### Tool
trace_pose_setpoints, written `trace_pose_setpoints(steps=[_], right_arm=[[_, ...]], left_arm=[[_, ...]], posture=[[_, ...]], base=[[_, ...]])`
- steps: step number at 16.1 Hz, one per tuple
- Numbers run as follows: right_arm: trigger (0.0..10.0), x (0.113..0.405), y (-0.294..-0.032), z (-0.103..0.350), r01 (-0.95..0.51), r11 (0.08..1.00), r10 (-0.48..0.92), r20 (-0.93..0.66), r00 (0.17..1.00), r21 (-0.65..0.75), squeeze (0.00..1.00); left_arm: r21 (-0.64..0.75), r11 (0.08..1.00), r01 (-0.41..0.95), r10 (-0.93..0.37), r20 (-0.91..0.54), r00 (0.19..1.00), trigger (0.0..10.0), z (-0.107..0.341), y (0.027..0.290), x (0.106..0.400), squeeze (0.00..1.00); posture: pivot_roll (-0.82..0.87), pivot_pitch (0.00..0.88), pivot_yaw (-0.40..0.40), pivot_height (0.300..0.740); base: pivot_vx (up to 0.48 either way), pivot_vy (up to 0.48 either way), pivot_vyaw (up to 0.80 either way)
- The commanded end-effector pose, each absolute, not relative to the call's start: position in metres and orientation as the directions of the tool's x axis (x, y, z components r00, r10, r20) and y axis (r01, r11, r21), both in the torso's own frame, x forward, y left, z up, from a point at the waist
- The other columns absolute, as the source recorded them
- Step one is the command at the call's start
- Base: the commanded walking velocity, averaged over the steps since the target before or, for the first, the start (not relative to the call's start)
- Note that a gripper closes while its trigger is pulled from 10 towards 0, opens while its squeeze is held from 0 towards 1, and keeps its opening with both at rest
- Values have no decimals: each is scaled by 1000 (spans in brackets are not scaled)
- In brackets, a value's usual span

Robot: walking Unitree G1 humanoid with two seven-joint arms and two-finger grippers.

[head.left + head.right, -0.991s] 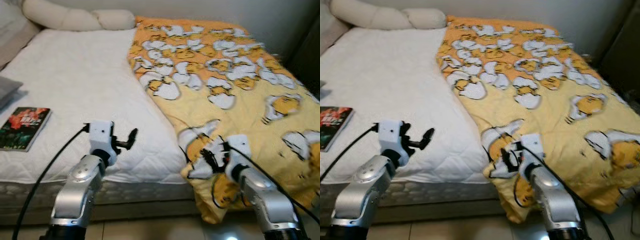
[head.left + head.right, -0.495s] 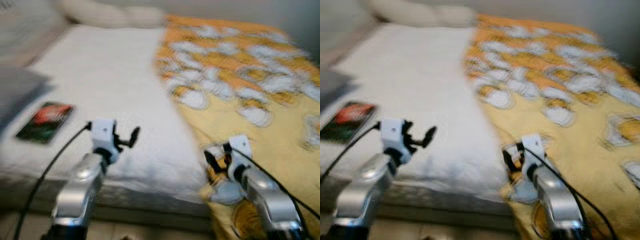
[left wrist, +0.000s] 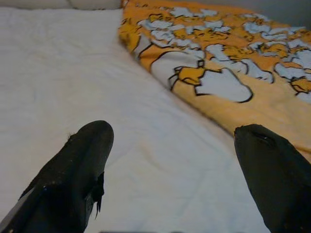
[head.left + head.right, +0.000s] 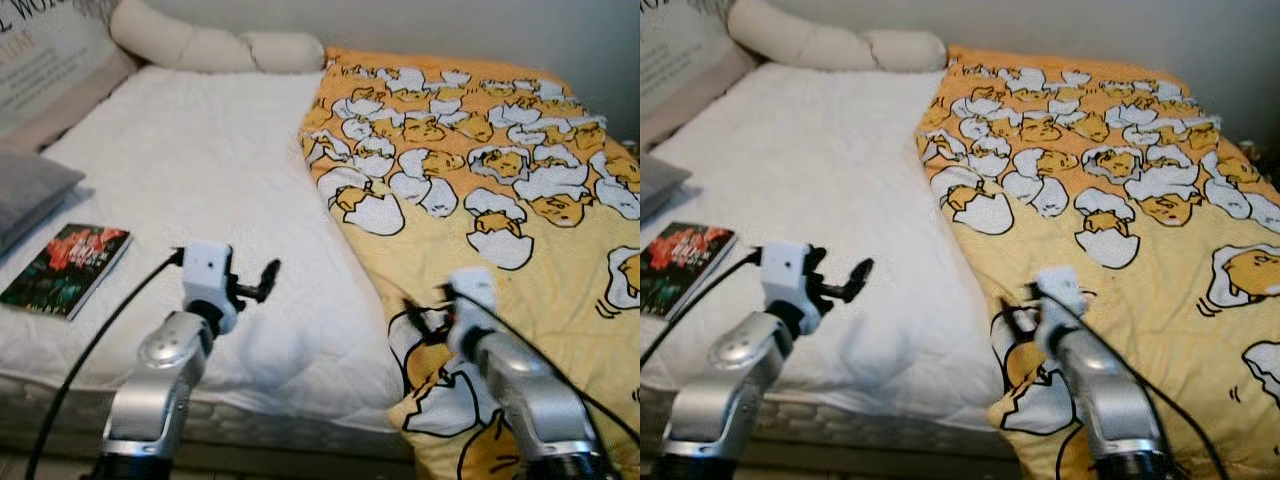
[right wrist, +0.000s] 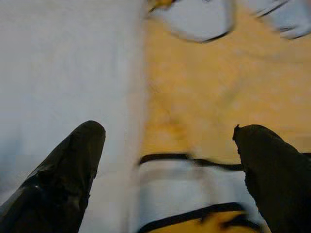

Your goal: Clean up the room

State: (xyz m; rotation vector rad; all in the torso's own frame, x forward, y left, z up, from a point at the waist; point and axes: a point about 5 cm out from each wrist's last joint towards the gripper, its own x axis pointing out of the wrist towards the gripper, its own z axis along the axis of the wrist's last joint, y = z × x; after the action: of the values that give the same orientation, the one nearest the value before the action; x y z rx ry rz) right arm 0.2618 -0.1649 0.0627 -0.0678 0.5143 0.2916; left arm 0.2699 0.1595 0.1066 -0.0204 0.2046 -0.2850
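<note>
**Ana:** Compared with a second ago, the head camera has swung so the bed sits further right and closer; the pillow and the printed cushion at the head end have come into sight, and the blur of half a second back has cleared. The right gripper [image 4: 425,322] is still at the lower blanket edge.

**Ben:** Where is the thing to tidy?

**Ana:** The yellow duvet [image 4: 480,190] with its egg-and-chick cartoon print covers only the robot's right half of the mattress; its long edge runs down the middle, and its near corner droops over the foot of the bed. The white quilted mattress cover [image 4: 200,190] lies bare on the left, with a paperback book [image 4: 66,269] near its left edge.

**Ben:** And the fingers?

**Ana:** Both pairs stand apart, holding nothing. The right pair straddles the duvet's edge in the right wrist view [image 5: 160,160]; the left gripper [image 4: 255,285] hovers above bare sheet, near that edge.

**Ben:** How would you do it well?

**Ana:** I'd judge the step is seizing the duvet edge to spread it. The fabric looks soft, thin and floppy, so pinch a good fold near the hem, not just the surface, and pull low and evenly. A long bolster pillow [image 4: 215,45] lies across the head.
</note>
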Motion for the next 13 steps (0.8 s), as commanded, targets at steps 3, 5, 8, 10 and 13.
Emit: trace_pose_setpoints(steps=[3,5,8,10,13], right_arm=[[10000,250,-179,43,-271,960,146,-715,684,-63,1000],[10000,245,-193,38,-178,983,64,-801,595,-53,1000],[10000,243,-205,44,-133,990,28,-863,505,-46,831],[10000,238,-214,47,-103,993,-11,-910,414,-58,0],[10000,231,-221,43,-5,1000,-10,-939,344,-13,0]], left_arm=[[-33,949,314,-314,-216,924,10000,105,159,268,780],[-16,898,440,-429,-252,867,10000,104,153,265,0],[-36,815,578,-561,-296,773,10000,105,144,258,0],[-69,726,685,-663,-337,668,10000,104,138,250,0],[-92,654,751,-721,-378,581,10000,100,132,241,0]], posture=[[-31,0,-27,740],[-33,0,-33,740],[-39,0,-41,740],[-46,0,-50,740],[-56,0,-59,740]], base=[[0,0,0],[0,0,0],[0,0,0],[0,0,0],[0,0,0]])
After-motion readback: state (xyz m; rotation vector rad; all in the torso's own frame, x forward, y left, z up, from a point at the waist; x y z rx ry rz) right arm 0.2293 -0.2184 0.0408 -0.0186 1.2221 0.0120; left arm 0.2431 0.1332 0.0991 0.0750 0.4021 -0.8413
